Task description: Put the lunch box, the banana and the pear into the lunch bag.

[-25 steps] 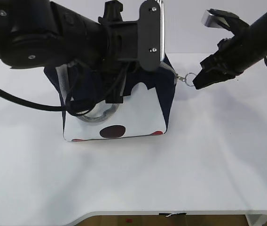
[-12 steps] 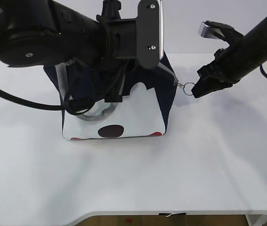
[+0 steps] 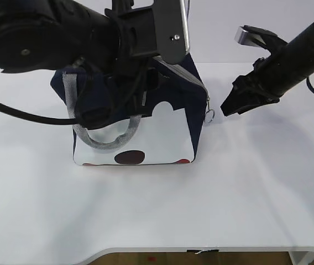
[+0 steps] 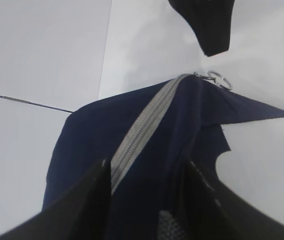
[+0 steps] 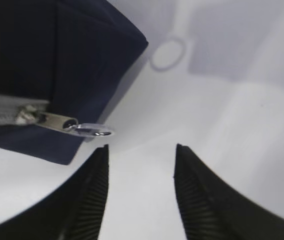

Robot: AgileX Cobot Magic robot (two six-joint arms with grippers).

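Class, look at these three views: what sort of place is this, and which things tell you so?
Probably a robot test bench, not a home: a bare white table, two black arms over it, and one lunch bag as the only prop.

No readable text, label, brand or number shows in any view.

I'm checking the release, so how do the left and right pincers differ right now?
The left pincer hangs directly over the navy-blue fabric lunch bag, above its closed grey zipper; the right pincer sits off the bag's corner, over white table, beside the metal ring pull. Both are open and empty.
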